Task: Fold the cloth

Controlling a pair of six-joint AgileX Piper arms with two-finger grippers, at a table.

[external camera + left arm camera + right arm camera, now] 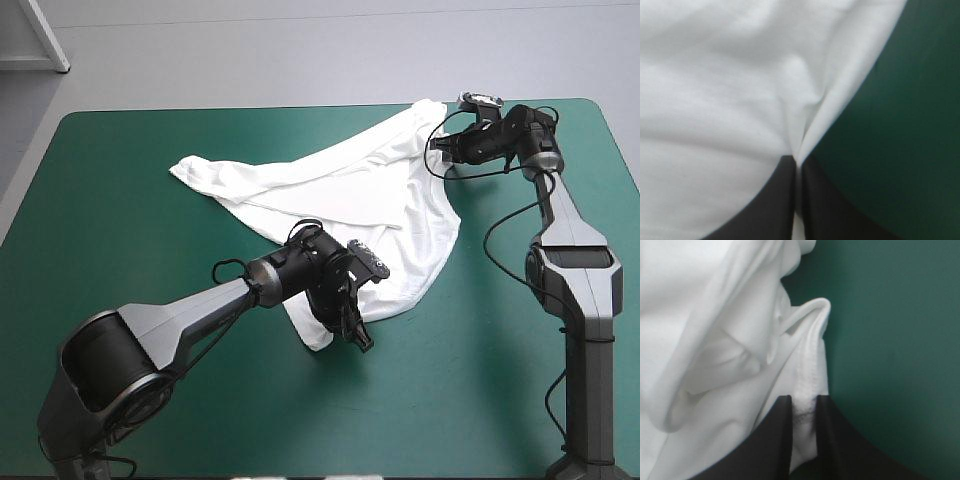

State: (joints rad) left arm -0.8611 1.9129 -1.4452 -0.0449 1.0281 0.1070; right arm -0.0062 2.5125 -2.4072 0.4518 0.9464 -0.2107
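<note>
The white T-shirt [340, 195] lies stretched and wrinkled across the middle of the teal-green table, from a point at the left to a corner at the far right. My left gripper [345, 322] is shut on the T-shirt at its near lower edge; in the left wrist view the cloth [730, 90] puckers where my fingers [775, 200] pinch it. My right gripper [440, 150] is closing on the T-shirt at the far right corner. There, in the right wrist view, a hemmed fold [807, 365] stands up between my black fingers [832, 440].
Bare teal-green cover [480, 380] spreads in front of and to the right of the shirt. The table's far edge [300, 108] runs just beyond the shirt's far corner.
</note>
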